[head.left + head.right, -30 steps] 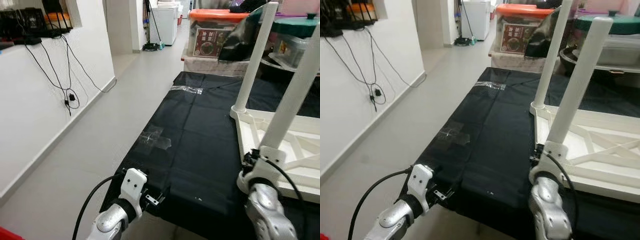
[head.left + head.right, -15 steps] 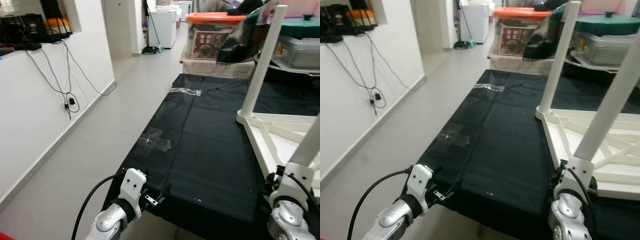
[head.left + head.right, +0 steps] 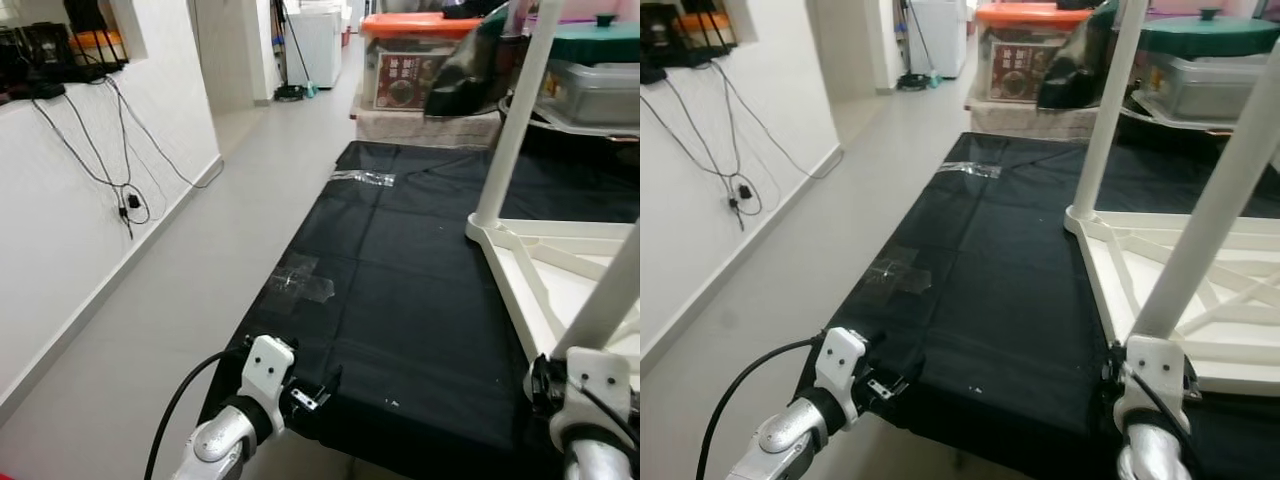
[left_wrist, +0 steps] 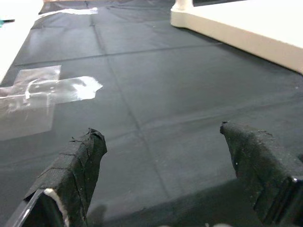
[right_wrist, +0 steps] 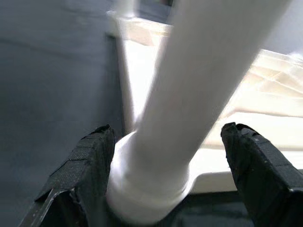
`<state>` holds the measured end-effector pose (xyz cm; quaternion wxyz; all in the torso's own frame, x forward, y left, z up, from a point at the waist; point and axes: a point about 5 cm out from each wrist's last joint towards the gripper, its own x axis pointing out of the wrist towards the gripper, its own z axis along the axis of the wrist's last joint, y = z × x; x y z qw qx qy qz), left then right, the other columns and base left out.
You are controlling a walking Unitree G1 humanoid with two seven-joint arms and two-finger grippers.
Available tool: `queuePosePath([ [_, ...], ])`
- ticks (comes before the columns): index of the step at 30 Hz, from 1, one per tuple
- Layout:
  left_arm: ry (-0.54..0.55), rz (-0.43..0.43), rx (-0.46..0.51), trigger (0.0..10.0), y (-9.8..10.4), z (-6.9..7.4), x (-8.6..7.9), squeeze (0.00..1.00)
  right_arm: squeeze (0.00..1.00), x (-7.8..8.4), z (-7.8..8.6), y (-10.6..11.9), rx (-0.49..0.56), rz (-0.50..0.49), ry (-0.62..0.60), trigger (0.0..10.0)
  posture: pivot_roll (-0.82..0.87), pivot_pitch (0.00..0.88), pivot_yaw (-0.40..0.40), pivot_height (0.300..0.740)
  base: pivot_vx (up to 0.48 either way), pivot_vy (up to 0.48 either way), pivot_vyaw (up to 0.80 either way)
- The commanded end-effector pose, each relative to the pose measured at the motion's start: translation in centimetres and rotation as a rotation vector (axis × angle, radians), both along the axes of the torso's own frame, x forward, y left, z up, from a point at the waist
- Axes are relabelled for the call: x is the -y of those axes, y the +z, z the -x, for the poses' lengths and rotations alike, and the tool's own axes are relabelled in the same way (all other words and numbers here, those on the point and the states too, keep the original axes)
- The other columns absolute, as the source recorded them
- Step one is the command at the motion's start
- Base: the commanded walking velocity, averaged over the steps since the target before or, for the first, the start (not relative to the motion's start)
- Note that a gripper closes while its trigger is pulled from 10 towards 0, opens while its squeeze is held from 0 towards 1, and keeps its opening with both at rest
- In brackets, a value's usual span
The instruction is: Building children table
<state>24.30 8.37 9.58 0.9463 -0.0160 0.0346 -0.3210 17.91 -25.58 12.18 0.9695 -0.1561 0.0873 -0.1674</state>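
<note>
- At the lower left of the left eye view, the left gripper (image 3: pixel 318 388) hangs at the near edge of the black cloth-covered work surface (image 3: pixel 410 290). In the left wrist view its two black fingers (image 4: pixel 75 172) are spread wide, with only bare cloth and a patch of clear tape (image 4: pixel 45 92) between them, so it holds nothing.
- Through the middle of that view the cloth runs away from the robot, taped down in two places, with a grey tiled floor (image 3: pixel 200 250) to its left.
- At the right of the frame lies the white plastic children's table, upside down (image 3: pixel 575 270), its ribbed underside facing up and a far round white leg (image 3: pixel 512 120) standing upright in its corner socket.
- At the lower right, the near round white leg (image 5: pixel 208 80) rises from its socket (image 5: pixel 147 189). The right gripper (image 5: pixel 165 156) has its fingers either side of the leg's base but apart from it, not clamped.
- The step in hand seems to be shifting the table by this near leg. It would go best if the right gripper closed squarely low on the leg and moved it level, not upwards, lest the light table tip on the cloth.
- The left gripper could steady the table's rim.
</note>
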Motion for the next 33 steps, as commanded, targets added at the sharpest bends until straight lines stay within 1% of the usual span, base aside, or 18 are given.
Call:
queuePosePath([
  [1,0.003,-0.01,-0.018,10.0,-0.3,-0.1,-0.3,0.0,0.0,-1.3,0.1,0.5,0.027,-0.019,0.11,10.0,0.02,0.0,0.015,0.74,0.0,0.0,0.0],
  [2,0.003,-0.01,-0.018,10.0,-0.3,-0.1,-0.3,0.0,0.0,-1.3,0.1,0.5,0.027,-0.019,0.11,10.0,0.02,0.0,0.015,0.74,0.0,0.0,0.0],
  [6,0.003,-0.013,-0.017,10.0,-0.3,-0.2,-0.3,0.0,0.0,-4.2,0.1,1.0,0.03,-0.031,0.342,10.0,0.03,0.0,0.007,0.74,0.0,0.0,0.0],
  [9,0.009,-0.017,-0.014,10.0,-0.3,-0.2,-0.3,0.0,0.0,-7.1,-0.4,1.8,0.031,-0.105,0.598,10.0,0.03,0.0,-0.002,0.74,0.0,0.0,0.0],
  [11,0.01,-0.017,-0.013,10.0,-0.3,-0.2,-0.3,0.0,0.0,-7.7,-0.6,2.1,0.03,-0.13,0.657,10.0,0.03,0.0,-0.002,0.74,0.0,0.0,0.0],
  [13,0.011,-0.016,-0.013,10.0,-0.4,-0.1,-0.2,0.0,0.0,-9.2,-2.8,3.6,0.087,-0.214,0.714,10.0,0.04,0.0,-0.01,0.74,0.0,0.0,0.0],
  [15,0.011,-0.016,-0.013,10.0,-0.4,-0.1,-0.2,0.0,0.0,-9.2,-2.8,3.6,0.087,-0.214,0.714,10.0,0.04,0.0,-0.01,0.74,0.0,0.0,0.0],
  [16,0.013,-0.015,-0.013,10.0,-0.4,-0.1,-0.2,0.0,0.0,-9.9,-4.8,4.6,0.144,-0.233,0.708,10.0,0.05,0.0,-0.023,0.74,0.0,0.0,0.0],
  [17,0.013,-0.015,-0.013,10.0,-0.4,-0.1,-0.2,0.0,0.0,-9.9,-4.8,4.6,0.144,-0.233,0.708,10.0,0.05,0.0,-0.023,0.74,0.0,0.0,0.0],
  [18,0.015,-0.013,-0.011,10.0,-0.3,0.0,-0.1,0.0,0.0,-11.0,-7.7,5.3,0.196,-0.27,0.667,10.0,0.06,0.0,-0.031,0.74,0.0,0.0,0.0],
  [19,0.015,-0.013,-0.011,10.0,-0.3,0.0,-0.1,0.0,0.0,-11.0,-7.7,5.3,0.196,-0.27,0.667,10.0,0.06,0.0,-0.031,0.74,0.0,0.0,0.0],
  [21,0.018,-0.01,-0.006,10.0,-0.2,0.2,0.1,0.0,0.0,-13.0,-12.1,6.2,0.244,-0.316,0.592,10.0,0.08,0.0,-0.039,0.74,0.0,0.0,0.0],
  [22,0.018,-0.01,-0.006,10.0,-0.2,0.2,0.1,0.0,0.0,-13.0,-12.1,6.2,0.244,-0.316,0.592,10.0,0.08,0.0,-0.039,0.74,0.0,0.0,0.0],
  [24,0.028,-0.011,0.012,10.0,0.3,0.6,0.3,0.0,0.0,-14.9,-15.9,6.7,0.225,-0.359,0.53,10.0,0.12,0.0,-0.074,0.74,0.0,0.0,0.0],
  [25,0.028,-0.011,0.012,10.0,0.3,0.6,0.3,0.0,0.0,-14.9,-15.9,6.7,0.225,-0.359,0.53,10.0,0.12,0.0,-0.074,0.74,0.0,0.0,0.0],
  [28,0.043,-0.006,0.023,10.0,0.7,1.1,0.4,0.0,0.0,-16.0,-18.5,7.4,0.206,-0.348,0.479,10.0,0.13,0.0,-0.086,0.74,0.0,0.0,0.0],
  [29,0.052,-0.002,0.024,10.0,0.9,1.6,0.5,0.0,0.0,-15.8,-19.7,7.8,0.22,-0.33,0.449,10.0,0.14,0.0,-0.091,0.74,0.0,0.0,0.0],
  [33,0.062,0.004,0.024,10.0,1.2,2.3,0.6,0.0,0.0,-14.7,-21.2,8.3,0.219,-0.284,0.371,10.0,0.15,0.0,-0.103,0.74,0.0,0.0,0.0],
])
